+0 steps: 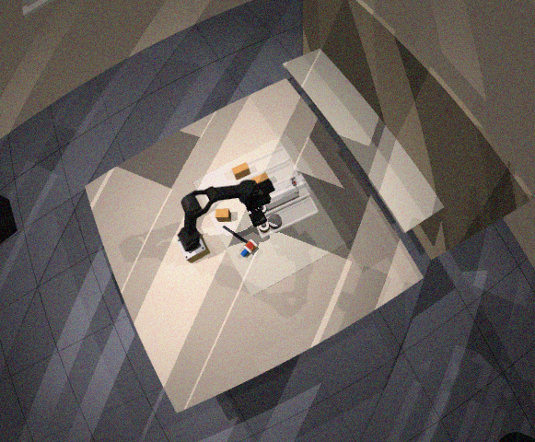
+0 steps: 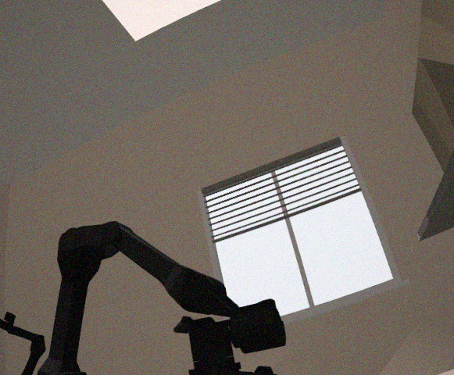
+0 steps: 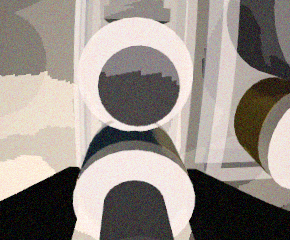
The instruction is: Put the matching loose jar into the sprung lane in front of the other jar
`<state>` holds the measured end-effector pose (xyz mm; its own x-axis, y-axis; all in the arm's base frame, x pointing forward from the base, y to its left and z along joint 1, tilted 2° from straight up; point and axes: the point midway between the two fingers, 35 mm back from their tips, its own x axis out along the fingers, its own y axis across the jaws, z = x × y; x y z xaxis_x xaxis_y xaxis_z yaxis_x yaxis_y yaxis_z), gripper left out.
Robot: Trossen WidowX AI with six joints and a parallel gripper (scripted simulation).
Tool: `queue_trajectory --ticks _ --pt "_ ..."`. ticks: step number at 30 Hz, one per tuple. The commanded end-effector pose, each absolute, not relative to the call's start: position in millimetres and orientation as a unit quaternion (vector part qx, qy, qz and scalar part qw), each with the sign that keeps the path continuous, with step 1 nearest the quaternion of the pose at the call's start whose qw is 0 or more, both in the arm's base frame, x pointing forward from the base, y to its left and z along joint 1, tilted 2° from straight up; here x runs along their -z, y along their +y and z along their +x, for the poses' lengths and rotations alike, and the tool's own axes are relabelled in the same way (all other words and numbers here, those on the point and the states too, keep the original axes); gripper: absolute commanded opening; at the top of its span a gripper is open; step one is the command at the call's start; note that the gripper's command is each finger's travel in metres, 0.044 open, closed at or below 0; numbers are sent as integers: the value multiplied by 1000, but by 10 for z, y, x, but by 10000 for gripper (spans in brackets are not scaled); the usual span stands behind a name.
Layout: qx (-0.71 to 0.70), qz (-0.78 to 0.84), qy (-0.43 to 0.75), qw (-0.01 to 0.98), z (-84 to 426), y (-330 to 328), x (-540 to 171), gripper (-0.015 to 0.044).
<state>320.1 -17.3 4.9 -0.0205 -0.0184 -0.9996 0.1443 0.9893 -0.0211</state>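
My gripper (image 1: 258, 219) (image 3: 132, 179) is shut on a dark-blue-sided jar (image 3: 134, 165) with a white ring and grey centre on top. It is at the bottom middle of the wrist view, in line with the sprung lane. The lane jar (image 3: 135, 29), seen from above, has the same white ring and grey centre. It is between the pale lane walls, just ahead of the held jar; whether they touch is unclear. Part of the grey pusher (image 3: 140, 11) shows behind it. The held jar's base and the front stop are hidden. The exterior view shows only the arm.
An olive-brown jar (image 3: 255, 120) (image 1: 263, 227) with a white-ringed top is close on the right. A wide grey round jar (image 1: 274, 220) is beyond it. Orange blocks (image 1: 240, 169) (image 1: 222, 215), a black stick (image 1: 235, 233) and a red-and-blue item (image 1: 249, 247) are around the shelf unit.
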Motion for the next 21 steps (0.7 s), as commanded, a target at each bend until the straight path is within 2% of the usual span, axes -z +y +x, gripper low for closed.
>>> queue_trajectory --ticks 1,21 --pt "58 43 699 711 3321 -185 -100 0" --pt "58 43 699 711 3351 -190 -99 0"
